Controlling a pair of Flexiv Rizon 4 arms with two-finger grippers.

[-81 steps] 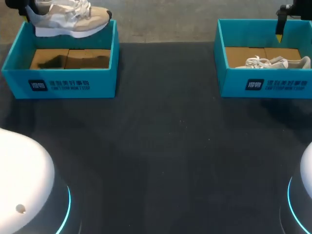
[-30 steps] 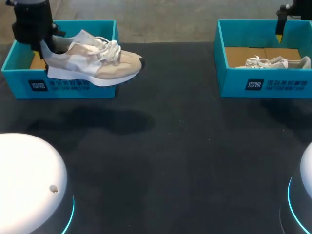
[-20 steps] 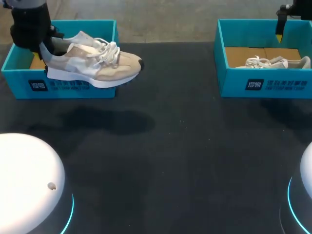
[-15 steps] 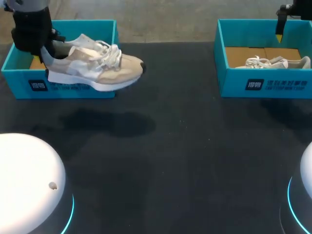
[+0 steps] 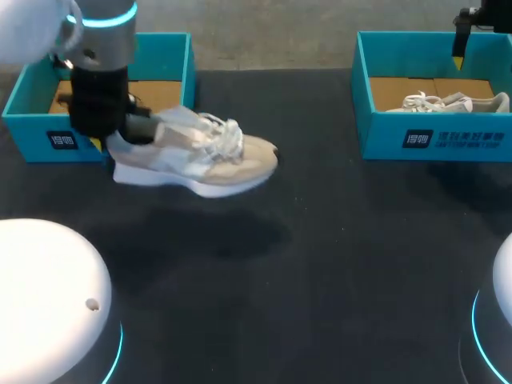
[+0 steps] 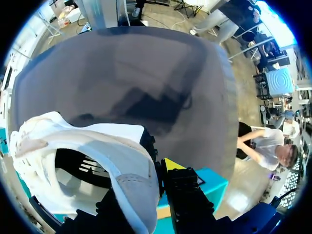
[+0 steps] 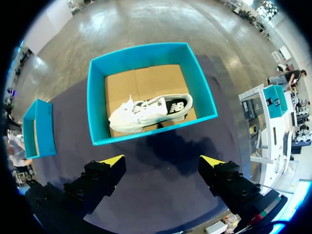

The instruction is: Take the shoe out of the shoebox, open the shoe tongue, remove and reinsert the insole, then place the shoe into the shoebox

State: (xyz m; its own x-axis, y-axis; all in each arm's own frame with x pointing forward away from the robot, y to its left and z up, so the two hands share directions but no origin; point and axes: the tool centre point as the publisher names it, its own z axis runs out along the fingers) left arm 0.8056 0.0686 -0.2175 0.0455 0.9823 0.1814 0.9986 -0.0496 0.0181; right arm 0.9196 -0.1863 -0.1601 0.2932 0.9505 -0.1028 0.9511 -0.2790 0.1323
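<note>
Hovering shoe (image 5: 196, 156) beyond shoebox (image 5: 48, 142) front edge

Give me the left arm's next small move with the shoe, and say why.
Probably lower the shoe onto the table: the left gripper holds it by the heel, clear of the left shoebox, with its shadow on bare table below.

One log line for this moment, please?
left end effector: shut on beige-and-white sneaker, held over black table | right end effector: open, by right-hand teal cardboard shoebox

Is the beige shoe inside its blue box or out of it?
Out. The left gripper holds the shoe by its heel above the table, in front of the left shoebox.
</note>
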